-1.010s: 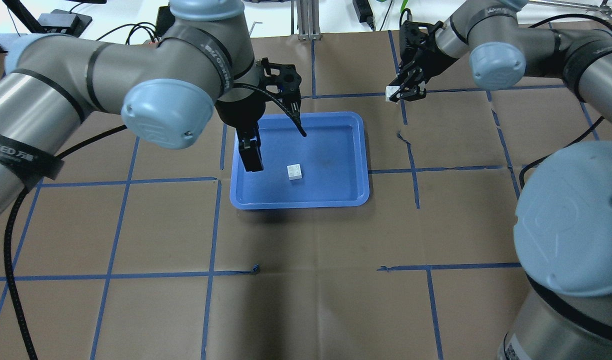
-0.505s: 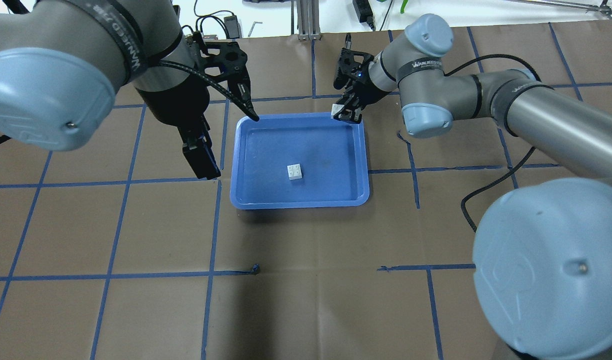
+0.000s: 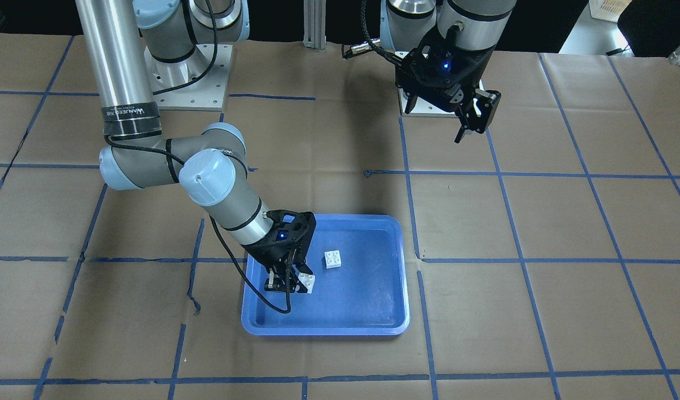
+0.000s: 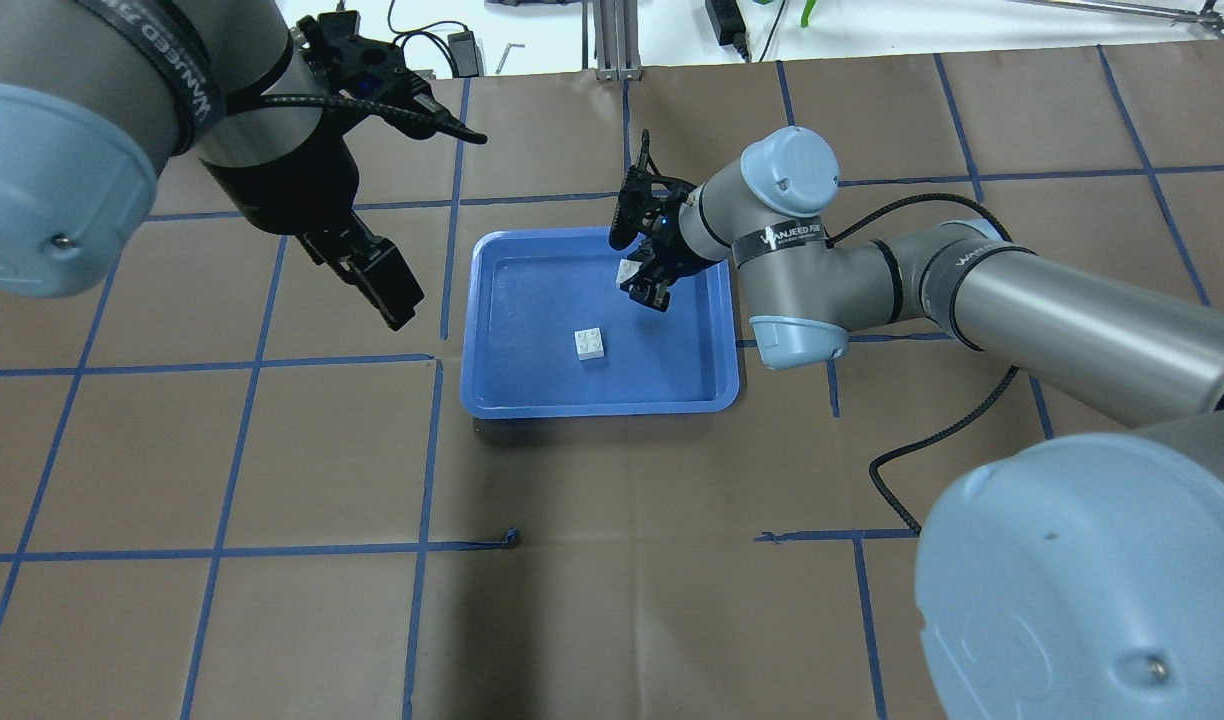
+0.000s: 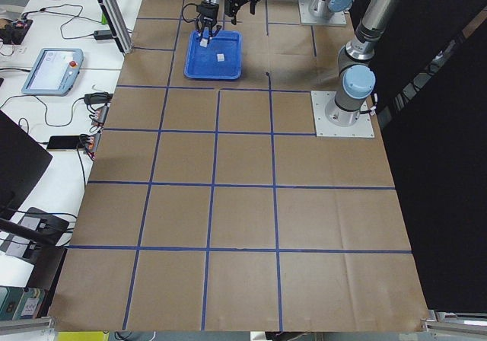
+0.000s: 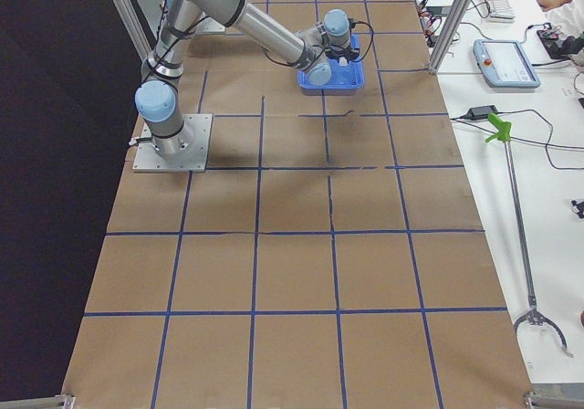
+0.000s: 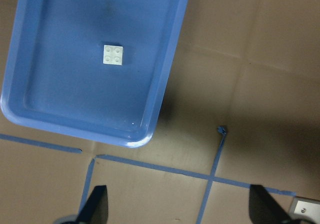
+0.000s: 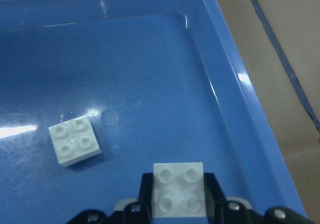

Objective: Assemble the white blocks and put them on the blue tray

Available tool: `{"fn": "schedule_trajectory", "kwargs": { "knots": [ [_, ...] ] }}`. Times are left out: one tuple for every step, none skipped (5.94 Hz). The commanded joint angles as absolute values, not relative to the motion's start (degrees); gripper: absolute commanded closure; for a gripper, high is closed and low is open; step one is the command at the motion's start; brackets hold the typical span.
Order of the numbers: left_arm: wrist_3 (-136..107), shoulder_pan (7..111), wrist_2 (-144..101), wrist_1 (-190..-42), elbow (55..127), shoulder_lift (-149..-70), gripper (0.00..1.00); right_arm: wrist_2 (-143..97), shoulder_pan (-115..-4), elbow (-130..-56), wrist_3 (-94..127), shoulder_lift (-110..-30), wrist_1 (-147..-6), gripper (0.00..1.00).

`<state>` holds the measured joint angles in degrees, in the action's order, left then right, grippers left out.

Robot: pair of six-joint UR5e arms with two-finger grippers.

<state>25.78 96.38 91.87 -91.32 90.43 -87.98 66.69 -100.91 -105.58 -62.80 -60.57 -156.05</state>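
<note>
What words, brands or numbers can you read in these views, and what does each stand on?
"WANJEED": upright-tube band, right arm, front-facing view.
"WANJEED", then marks too small to read: wrist band, right arm, overhead view.
Left-arm band: lettering skewed, not surely readable.
Blue tray, loose white block: no text visible.

- Wrist band [image 4: 787, 238], black, on right arm [image 4: 1052, 310]: white lettering "WANJEED", trailing characters unclear.
- Tube band [image 3: 130, 113], same arm: "WANJEED".
- Left-arm band [image 4: 177, 80], on left arm [image 4: 32, 180]: same lettering, partly cut off.
- No other legible text.
</note>
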Motion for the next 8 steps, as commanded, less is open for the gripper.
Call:
{"fn": "schedule_trajectory", "kwargs": {
  "knots": [
    [1.4, 95.0, 92.3, -86.3, 91.7, -86.0, 0.01, 66.6, -101.5, -110.5, -64.0, -63.2, -156.8, 0.7],
    [-6.9, 94.0, 92.2, -84.4, 91.8, -85.8, 0.01, 66.4, -102.9, -110.6, -65.0, -62.2, -156.8, 0.71],
    [-11.6, 94.0, 92.2, -84.3, 91.8, -85.8, 0.01, 66.3, -103.0, -110.5, -65.1, -60.6, -158.2, 0.7],
    [-11.3, 93.9, 92.2, -84.1, 91.8, -85.8, 0.01, 66.3, -103.1, -110.5, -65.0, -58.1, -161.4, 0.7],
    [-11.2, 93.8, 92.1, -84.0, 91.8, -85.8, 0.01, 66.3, -103.2, -110.5, -64.4, -57.8, -162.2, 0.7],
    [-11.2, 93.8, 92.1, -84.0, 91.7, -85.8, 0.01, 66.3, -103.3, -110.5, -64.2, -57.9, -162.2, 0.7],
    [-11.2, 93.8, 92.2, -84.0, 91.7, -85.8, 0.01, 66.2, -103.4, -110.6, -64.2, -58.3, -162.2, 0.7],
    [-8.8, 93.7, 91.7, -84.1, 91.5, -85.8, 0.01, 66.3, -104.4, -110.5, -63.8, -58.4, -162.2, 0.7]
  ]
}}
